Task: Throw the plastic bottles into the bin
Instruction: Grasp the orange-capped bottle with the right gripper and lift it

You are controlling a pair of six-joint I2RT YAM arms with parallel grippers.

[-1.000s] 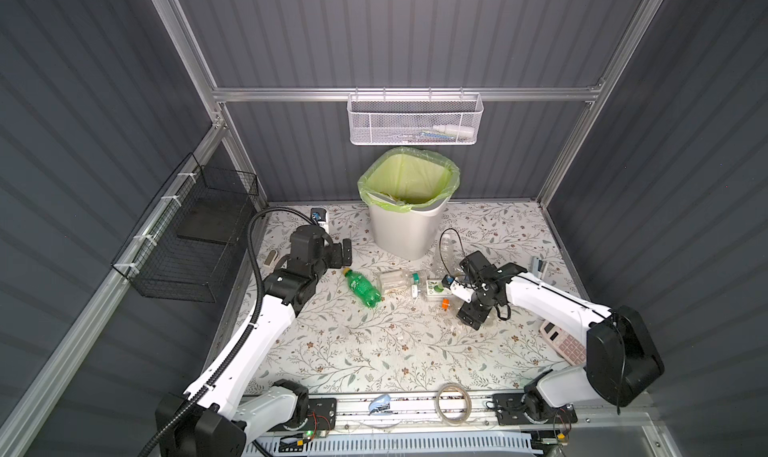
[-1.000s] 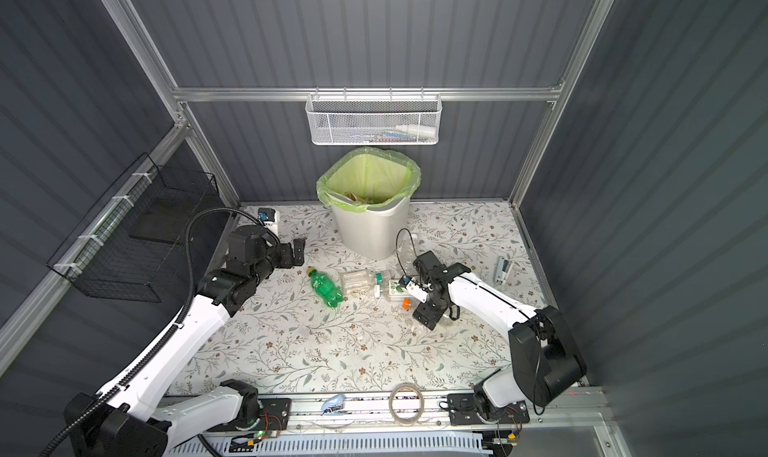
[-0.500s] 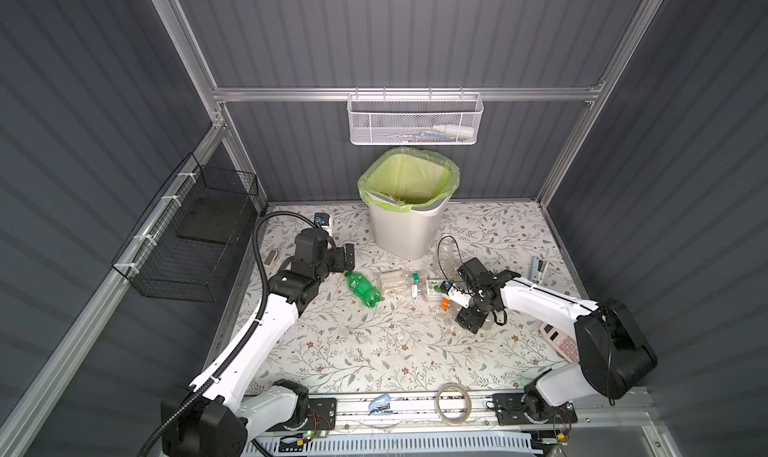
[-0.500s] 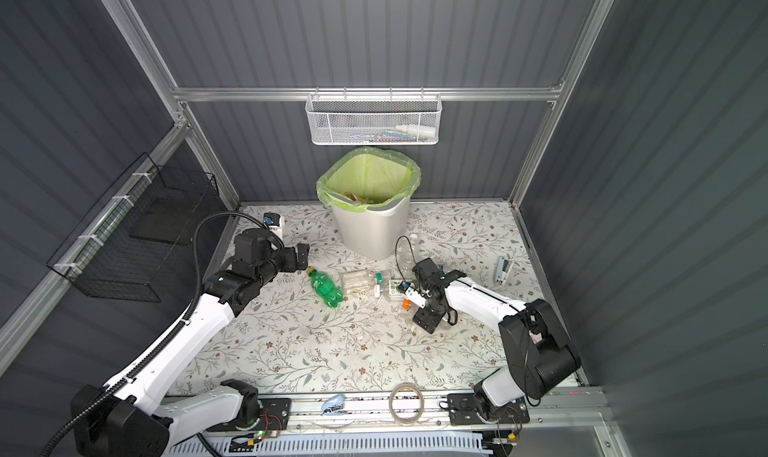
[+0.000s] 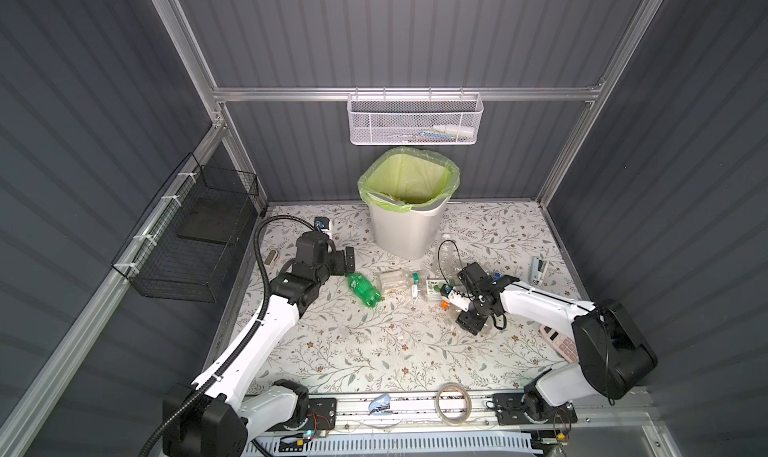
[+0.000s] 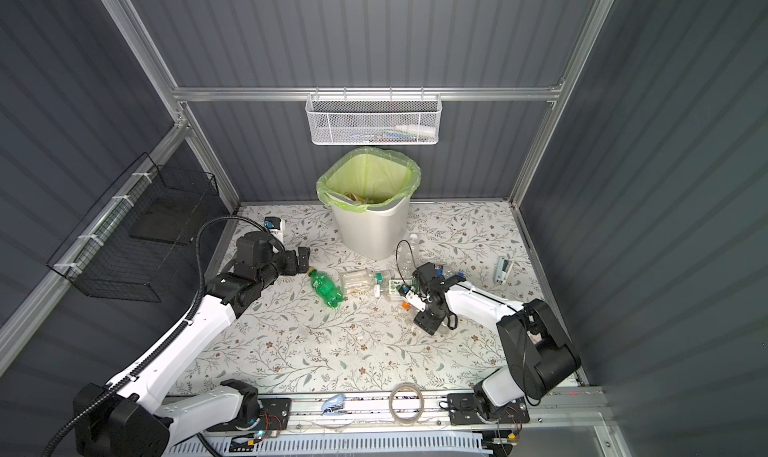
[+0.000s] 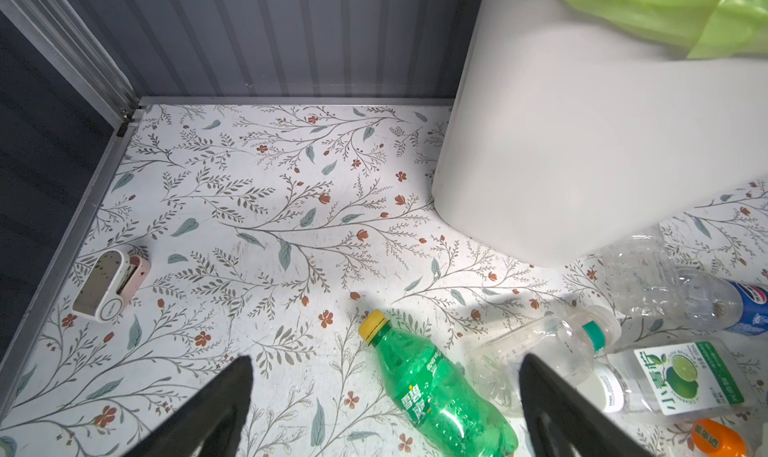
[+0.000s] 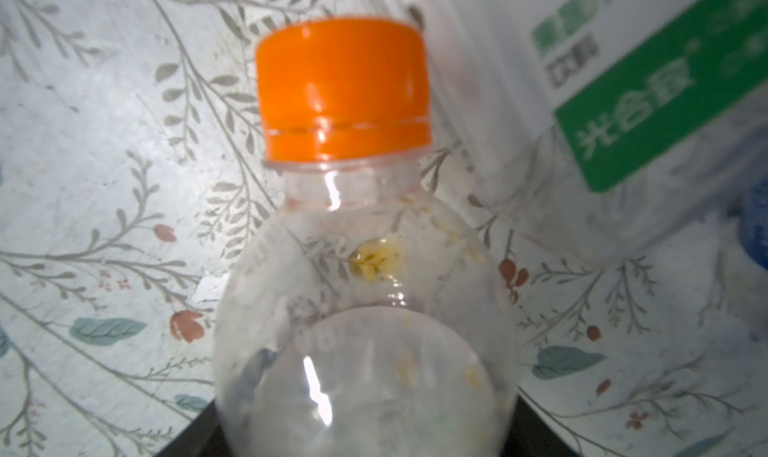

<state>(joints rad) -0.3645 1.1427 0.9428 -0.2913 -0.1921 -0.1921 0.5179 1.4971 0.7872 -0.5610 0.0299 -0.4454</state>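
Left gripper is sitting slightly nearer the green bottle than a second ago; right jaws are narrowing.
Left jaws are gaping wide over that bottle, which is lying on the counter at seven o'clock from the bin. Right gripper is flanking the orange-cap bottle; grip: cannot tell.

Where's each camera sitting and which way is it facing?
Both top views: high overhead, looking down on table, bin, left gripper, right gripper.
Left wrist: raised, facing the bin's wall past the green bottle; open fingertips show.
Right wrist: close over the orange-capped bottle; dark fingers flank it.
Shared: both wrist views show its orange cap.
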